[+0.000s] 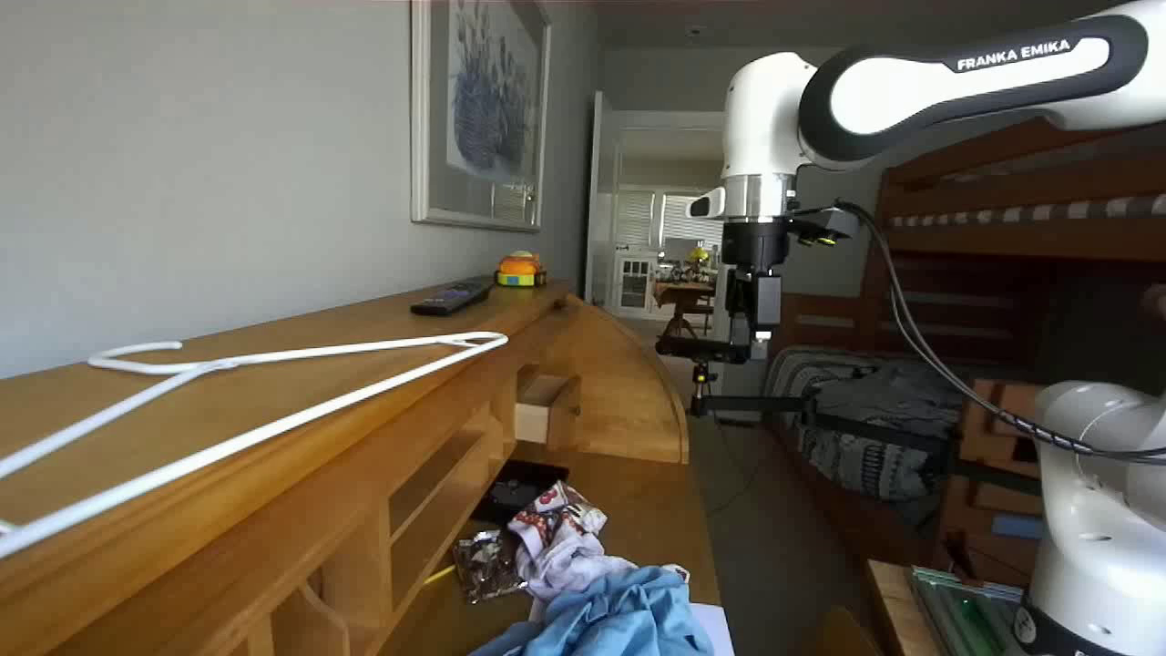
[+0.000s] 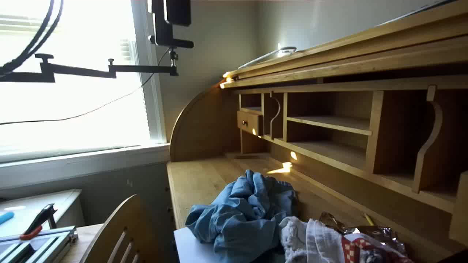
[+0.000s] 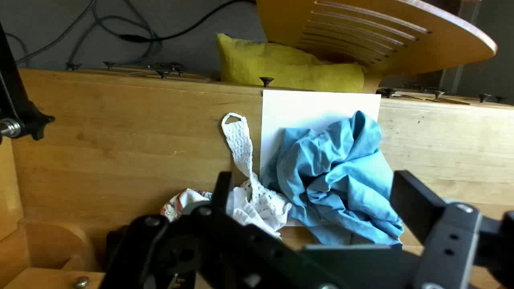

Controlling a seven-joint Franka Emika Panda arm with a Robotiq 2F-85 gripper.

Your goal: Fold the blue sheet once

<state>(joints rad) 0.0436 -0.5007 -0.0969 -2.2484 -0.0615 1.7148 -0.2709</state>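
Note:
The blue sheet (image 3: pixel 341 172) lies crumpled in a heap on the desk, partly over a white paper (image 3: pixel 277 108). It shows in both exterior views, whole (image 2: pixel 248 215) and cut off by the bottom edge (image 1: pixel 619 620). My gripper (image 3: pixel 314 186) is open in the wrist view, with its fingers wide apart and nothing between them. The sheet appears below and between the fingers. In an exterior view the gripper (image 1: pixel 756 328) hangs high above the desk, well clear of the sheet. The sheet's lower edge is partly hidden behind the gripper body in the wrist view.
White crocheted cloth (image 3: pixel 241 146) and a patterned cloth (image 1: pixel 556 519) lie against the sheet. A shiny wrapper (image 1: pixel 487 565) lies near the desk's cubbyholes (image 2: pixel 329 131). A camera boom (image 1: pixel 756 404) stands near the gripper. A chair (image 3: pixel 381 36) is at the desk's front edge.

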